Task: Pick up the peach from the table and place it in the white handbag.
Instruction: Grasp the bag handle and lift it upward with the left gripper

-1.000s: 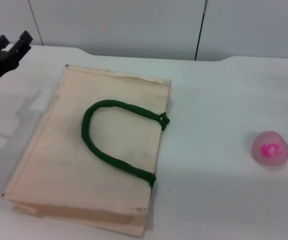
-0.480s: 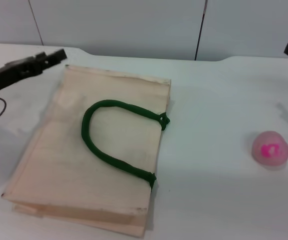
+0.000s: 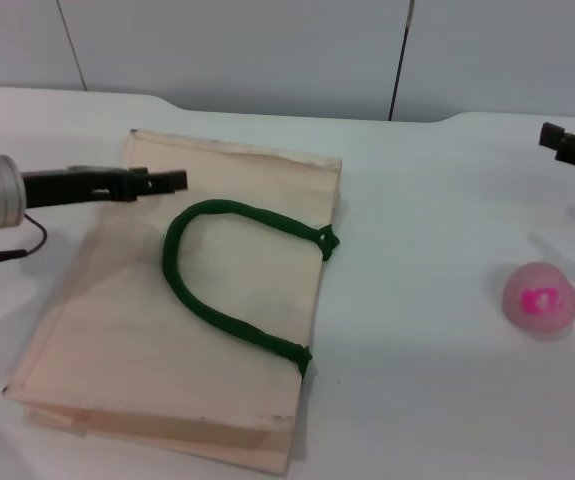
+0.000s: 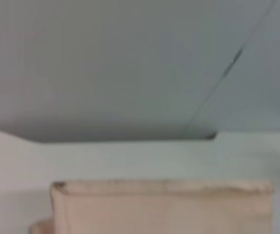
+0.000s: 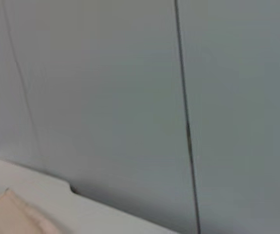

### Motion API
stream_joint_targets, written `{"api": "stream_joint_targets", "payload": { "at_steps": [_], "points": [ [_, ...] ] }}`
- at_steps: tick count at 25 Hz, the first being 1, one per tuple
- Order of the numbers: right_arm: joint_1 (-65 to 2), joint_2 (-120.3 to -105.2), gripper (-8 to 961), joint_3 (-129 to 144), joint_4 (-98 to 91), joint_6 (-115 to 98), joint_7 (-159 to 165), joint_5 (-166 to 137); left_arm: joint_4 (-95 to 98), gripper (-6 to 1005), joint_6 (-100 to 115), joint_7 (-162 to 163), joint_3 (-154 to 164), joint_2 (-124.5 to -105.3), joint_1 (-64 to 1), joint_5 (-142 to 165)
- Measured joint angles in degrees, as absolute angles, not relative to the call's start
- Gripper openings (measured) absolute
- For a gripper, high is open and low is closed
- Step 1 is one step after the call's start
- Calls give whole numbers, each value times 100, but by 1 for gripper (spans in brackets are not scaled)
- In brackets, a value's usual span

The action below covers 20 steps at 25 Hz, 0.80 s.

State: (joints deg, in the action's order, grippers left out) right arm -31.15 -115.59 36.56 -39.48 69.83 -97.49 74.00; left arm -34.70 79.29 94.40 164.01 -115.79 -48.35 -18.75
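Note:
The white handbag (image 3: 127, 310) lies flat on the table (image 3: 437, 210), left of centre, with one dark green strap handle (image 3: 182, 285) looped on top. Its edge also shows in the left wrist view (image 4: 164, 209) and a corner in the right wrist view (image 5: 6, 217). The peach (image 3: 539, 300), pale pink with a magenta patch, sits on the table at the right, well apart from the bag. My left gripper (image 3: 179, 181) reaches in from the left over the bag's far left part, near the handle. My right gripper (image 3: 563, 122) is open and empty at the right edge, beyond the peach.
A grey wall (image 3: 267, 50) with panel seams stands behind the table's far edge. Bare tabletop lies between the bag and the peach. A cable (image 3: 12, 250) hangs from my left arm.
My left arm has swung in from the far left corner to over the bag. My right gripper has come into view at the right edge. The bag and peach have not moved.

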Motion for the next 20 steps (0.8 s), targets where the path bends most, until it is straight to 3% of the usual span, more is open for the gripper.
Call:
{"api": "stream_joint_targets", "payload": {
  "at_steps": [20],
  "points": [
    [-3023,-11562,807,3647,-4223,7331,-9494,7296,-3336,783,7592,10329,16400,-11594,-5417,-108]
  ]
}}
